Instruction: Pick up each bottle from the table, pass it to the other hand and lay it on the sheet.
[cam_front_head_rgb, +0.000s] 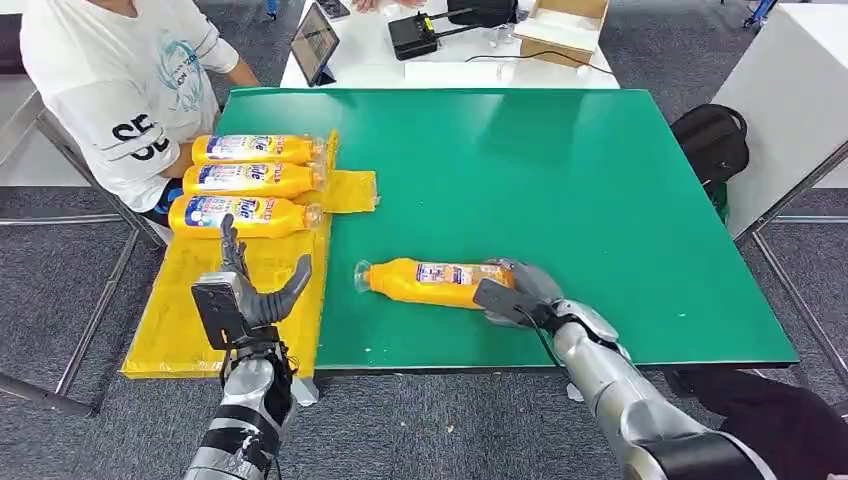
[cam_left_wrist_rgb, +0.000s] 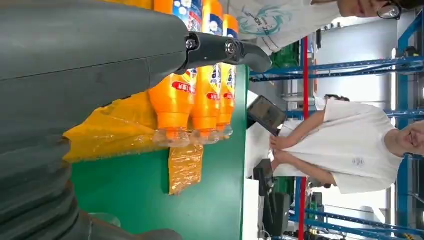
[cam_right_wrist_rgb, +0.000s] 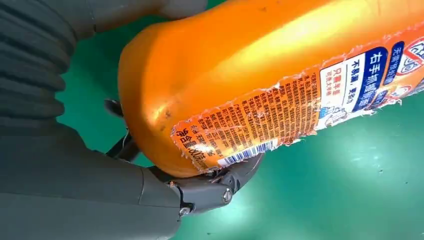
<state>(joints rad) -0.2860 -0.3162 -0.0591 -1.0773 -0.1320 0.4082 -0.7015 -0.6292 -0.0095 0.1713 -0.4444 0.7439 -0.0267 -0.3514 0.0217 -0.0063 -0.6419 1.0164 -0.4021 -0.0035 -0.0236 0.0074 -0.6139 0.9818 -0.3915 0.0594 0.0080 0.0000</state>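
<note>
Gripping the base of an orange plastic bottle (cam_front_head_rgb: 435, 283) lying on the green table (cam_front_head_rgb: 560, 180), the right hand (cam_front_head_rgb: 520, 293) grasps it while the left hand (cam_front_head_rgb: 250, 290) hovers spread and empty over the yellow sheet (cam_front_head_rgb: 180, 320).

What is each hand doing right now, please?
Left hand: open, fingers spread above the yellow sheet, holding nothing.
Right hand: wrapped around the base of the orange bottle lying on the green table.

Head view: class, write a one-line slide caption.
Right hand grips a lying orange bottle on the green table; left hand waits open.
</note>
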